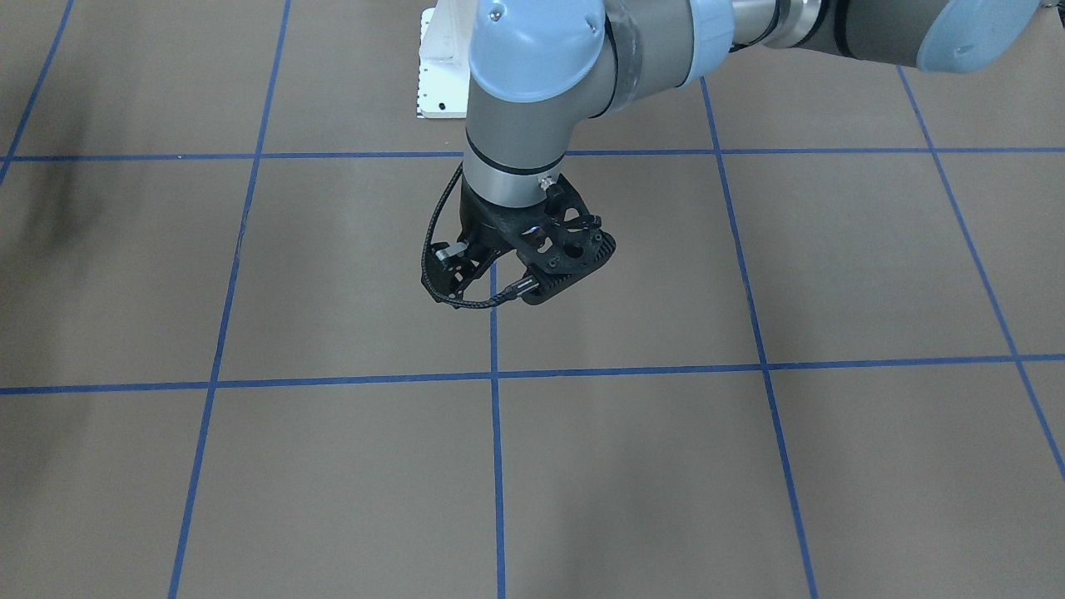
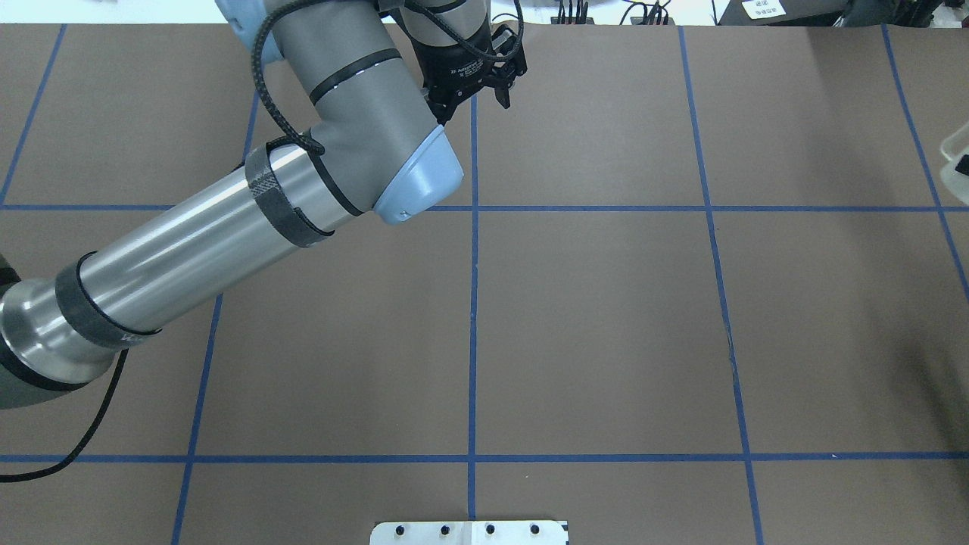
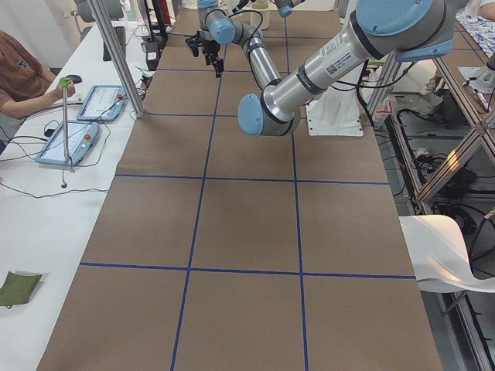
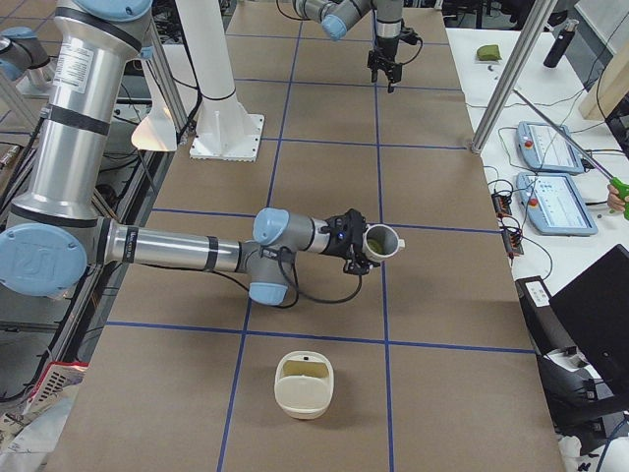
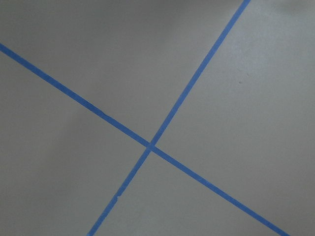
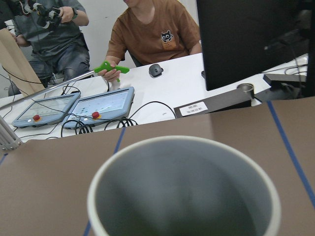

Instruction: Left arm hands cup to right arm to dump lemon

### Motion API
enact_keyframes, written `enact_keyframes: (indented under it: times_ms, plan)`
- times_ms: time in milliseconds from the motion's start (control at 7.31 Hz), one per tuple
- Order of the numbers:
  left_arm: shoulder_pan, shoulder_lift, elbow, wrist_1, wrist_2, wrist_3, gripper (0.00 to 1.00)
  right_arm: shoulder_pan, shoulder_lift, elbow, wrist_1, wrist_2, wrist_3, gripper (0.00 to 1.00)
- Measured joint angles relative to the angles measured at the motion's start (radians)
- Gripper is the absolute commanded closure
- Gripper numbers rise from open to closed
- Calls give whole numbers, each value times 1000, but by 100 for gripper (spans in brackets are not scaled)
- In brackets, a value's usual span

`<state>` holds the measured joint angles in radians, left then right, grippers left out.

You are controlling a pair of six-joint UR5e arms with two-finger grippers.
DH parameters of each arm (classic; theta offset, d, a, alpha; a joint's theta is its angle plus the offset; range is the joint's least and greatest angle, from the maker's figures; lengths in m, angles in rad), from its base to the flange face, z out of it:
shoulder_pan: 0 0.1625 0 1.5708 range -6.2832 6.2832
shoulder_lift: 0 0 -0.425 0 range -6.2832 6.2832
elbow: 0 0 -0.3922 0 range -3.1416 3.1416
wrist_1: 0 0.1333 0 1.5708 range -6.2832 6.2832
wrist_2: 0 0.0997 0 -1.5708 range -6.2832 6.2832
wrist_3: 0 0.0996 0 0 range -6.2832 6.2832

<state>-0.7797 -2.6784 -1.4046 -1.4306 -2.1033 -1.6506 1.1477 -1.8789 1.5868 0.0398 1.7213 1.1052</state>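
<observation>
The off-white cup (image 4: 387,243) sits at the tip of my right arm's gripper (image 4: 362,246), above the table's middle line near the operators' side. I cannot tell from that view whether the fingers are closed on it. The yellow-green lemon (image 4: 376,236) shows inside the cup. The right wrist view shows the cup's rim and grey inside (image 6: 182,196) close up; no fingers or lemon show there. My left gripper (image 2: 475,102) is open and empty, high above the table's far side. Its fingers show below the black perforated housing (image 1: 549,249) in the front view.
A cream container (image 4: 305,385) stands on the table toward my right end, and the cup's edge shows in the overhead view (image 2: 955,159). The white robot base plate (image 2: 469,532) is at the near edge. Operators, tablets (image 6: 98,105) and a monitor line the far side.
</observation>
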Motion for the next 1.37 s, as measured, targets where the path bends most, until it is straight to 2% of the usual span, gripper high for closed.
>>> enact_keyframes:
  times_ms: [137, 274, 684, 1368]
  plan:
    - [2, 0, 0, 0, 5, 0, 0, 24, -39, -61, 108, 23, 77, 79]
    - [4, 0, 1, -1, 7, 0, 0, 39, -75, -104, 207, 33, 168, 84]
    - [10, -1, 1, -2, 25, 0, 0, 67, -135, -248, 503, 39, 480, 82]
    - [17, -1, 0, 0, 42, 0, 0, 138, -113, -405, 693, 61, 1038, 82]
